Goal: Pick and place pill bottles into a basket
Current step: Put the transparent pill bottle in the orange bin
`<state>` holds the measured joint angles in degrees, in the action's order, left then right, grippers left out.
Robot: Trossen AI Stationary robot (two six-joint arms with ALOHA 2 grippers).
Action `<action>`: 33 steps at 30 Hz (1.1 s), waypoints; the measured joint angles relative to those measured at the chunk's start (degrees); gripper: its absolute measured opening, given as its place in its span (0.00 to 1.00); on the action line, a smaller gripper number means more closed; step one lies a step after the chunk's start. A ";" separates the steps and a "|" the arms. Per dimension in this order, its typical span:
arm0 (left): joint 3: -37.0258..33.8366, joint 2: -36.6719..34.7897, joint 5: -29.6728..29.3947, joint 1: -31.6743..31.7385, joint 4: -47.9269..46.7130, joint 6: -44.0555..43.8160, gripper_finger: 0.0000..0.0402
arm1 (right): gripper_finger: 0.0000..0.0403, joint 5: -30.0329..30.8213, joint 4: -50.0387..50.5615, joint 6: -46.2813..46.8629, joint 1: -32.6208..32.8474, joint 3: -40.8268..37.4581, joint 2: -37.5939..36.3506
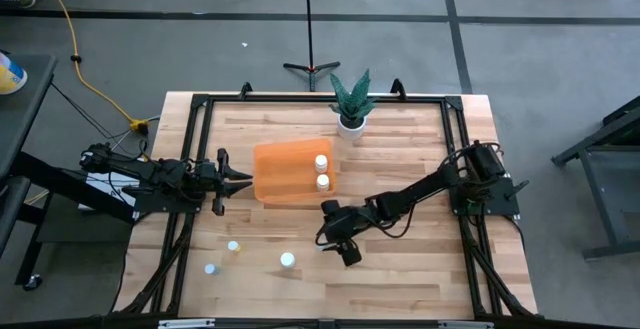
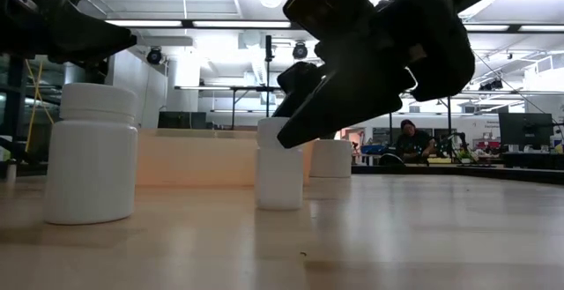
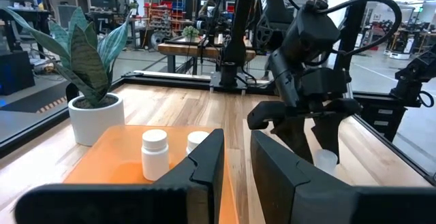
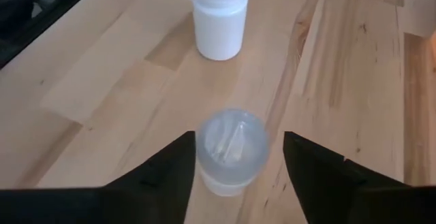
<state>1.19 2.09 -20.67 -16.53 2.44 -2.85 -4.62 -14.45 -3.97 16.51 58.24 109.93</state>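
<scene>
Nearest the low camera stands a white capped pill bottle (image 2: 92, 153) on the wood at the left, with a second one (image 2: 279, 171) a little farther back, partly behind your right arm's dark gripper (image 2: 348, 105). From above, your right gripper (image 1: 335, 241) sits low over the near middle of the table (image 1: 420, 269), its fingers spread wide. Between them, in the wrist view, is a white capped bottle (image 4: 229, 149), upright on the boards and not yet gripped; I see gaps on both sides of it. Just beyond it stands another capped bottle (image 4: 219, 16).

Your left gripper (image 1: 232, 178) hovers at the left edge of the orange basket (image 1: 280, 174), fingers parted with a narrow gap, holding nothing. Two capped bottles (image 1: 321, 172) already stand upright in the basket's right half, one behind the other. Three more bottles remain loose on the near left of the table: one (image 1: 233, 247) near the middle, one (image 1: 211, 268) nearest the left corner, one (image 1: 287, 260) between those.

A potted plant (image 1: 351, 104) stands at the far edge, just beyond the basket
</scene>
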 joint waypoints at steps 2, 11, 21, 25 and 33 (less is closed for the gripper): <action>0.00 0.02 0.00 0.02 0.00 0.00 0.27 | 0.47 -0.09 -0.25 0.03 0.00 0.00 0.00; 0.00 0.02 0.00 0.02 0.00 0.02 0.27 | 0.30 -0.37 -0.15 0.71 -0.78 1.65 -0.26; 0.00 0.02 0.00 0.02 -0.46 0.00 0.27 | 0.34 3.01 11.93 -13.56 -4.82 10.53 -6.57; 0.00 0.02 0.00 0.01 -0.46 0.01 0.27 | 0.32 1.01 12.02 -14.77 -11.00 11.50 -6.53; 0.00 0.01 0.00 0.00 -0.48 0.00 0.27 | 0.32 -4.65 9.92 -15.00 -23.41 11.48 -6.12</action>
<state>1.19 2.10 -20.67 -16.53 1.96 -2.85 -9.26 -4.53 -18.97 -6.90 69.71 103.81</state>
